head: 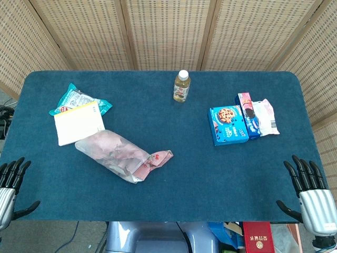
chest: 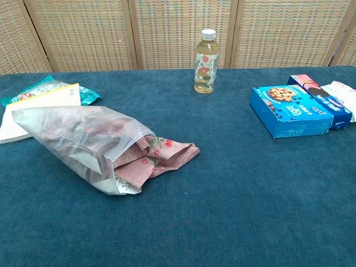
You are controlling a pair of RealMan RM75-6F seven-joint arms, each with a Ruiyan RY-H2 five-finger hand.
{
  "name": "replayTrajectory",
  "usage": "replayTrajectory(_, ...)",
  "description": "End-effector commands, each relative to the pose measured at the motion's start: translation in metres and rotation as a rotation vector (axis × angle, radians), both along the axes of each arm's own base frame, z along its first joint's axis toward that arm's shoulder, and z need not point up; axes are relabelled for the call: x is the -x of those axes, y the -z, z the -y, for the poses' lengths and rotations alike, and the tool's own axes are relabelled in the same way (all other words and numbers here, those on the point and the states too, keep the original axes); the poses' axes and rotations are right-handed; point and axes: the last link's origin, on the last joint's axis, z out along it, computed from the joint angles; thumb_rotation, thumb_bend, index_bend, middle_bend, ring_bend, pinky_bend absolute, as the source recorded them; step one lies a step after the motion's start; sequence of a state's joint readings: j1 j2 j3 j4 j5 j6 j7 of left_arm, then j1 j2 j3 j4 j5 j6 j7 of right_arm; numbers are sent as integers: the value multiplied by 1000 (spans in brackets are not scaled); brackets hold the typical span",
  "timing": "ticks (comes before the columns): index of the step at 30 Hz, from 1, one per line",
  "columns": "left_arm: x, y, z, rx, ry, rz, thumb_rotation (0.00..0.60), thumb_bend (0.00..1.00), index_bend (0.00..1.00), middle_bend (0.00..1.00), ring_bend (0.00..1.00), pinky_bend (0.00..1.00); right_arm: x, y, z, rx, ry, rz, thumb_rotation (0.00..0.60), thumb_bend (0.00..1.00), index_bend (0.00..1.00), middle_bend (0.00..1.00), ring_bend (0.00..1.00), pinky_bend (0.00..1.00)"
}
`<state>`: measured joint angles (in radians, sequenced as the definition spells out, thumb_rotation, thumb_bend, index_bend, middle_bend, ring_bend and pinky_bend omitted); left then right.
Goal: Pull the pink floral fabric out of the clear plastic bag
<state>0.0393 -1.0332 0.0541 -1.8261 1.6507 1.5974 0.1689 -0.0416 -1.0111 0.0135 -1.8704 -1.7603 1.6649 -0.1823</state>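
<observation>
A clear plastic bag (head: 108,149) (chest: 78,139) lies on its side on the left half of the blue table, its mouth facing right. Pink floral fabric (head: 158,158) (chest: 167,153) fills it, and one end sticks out of the mouth onto the cloth. My left hand (head: 10,185) hangs at the table's near left corner, fingers spread, holding nothing. At the near right corner my right hand (head: 308,187) is also spread and empty. Both hands are far from the bag. The chest view shows neither hand.
A white book (head: 79,122) and a teal snack packet (head: 73,98) lie just behind the bag. A juice bottle (head: 181,86) (chest: 204,62) stands at the back centre. A blue cookie box (head: 228,125) (chest: 289,110), another box and a white packet (head: 266,117) sit at the right.
</observation>
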Motion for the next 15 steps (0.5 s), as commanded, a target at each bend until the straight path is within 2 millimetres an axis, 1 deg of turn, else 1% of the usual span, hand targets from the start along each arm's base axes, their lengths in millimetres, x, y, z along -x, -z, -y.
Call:
replayTrajectory(1, 0, 0, 0, 1, 1, -1, 600, 169, 0, 0, 0, 0, 0, 0, 0, 0, 1, 0, 600, 0, 0, 0, 0, 0)
replayTrajectory(6, 0, 2, -6, 5, 24, -3, 600, 168, 0, 0, 0, 0, 0, 1, -1, -7, 0, 3, 600, 0, 0, 0, 0, 0)
replayTrajectory(10, -3, 11, -32, 38, 99, -8, 600, 169, 0, 0, 0, 0, -1, 1, 0, -7, -5, 4, 600, 0, 0, 0, 0, 0)
replayTrajectory(14, -9, 21, -53, 90, 146, -33, 600, 168, 0, 0, 0, 0, 0, 1, 1, -10, 0, 5, 600, 0, 0, 0, 0, 0)
replayTrajectory(15, -17, 29, -69, 123, 197, -69, 600, 167, 0, 0, 0, 0, 1, 1, 2, -10, 6, 7, 600, 0, 0, 0, 0, 0)
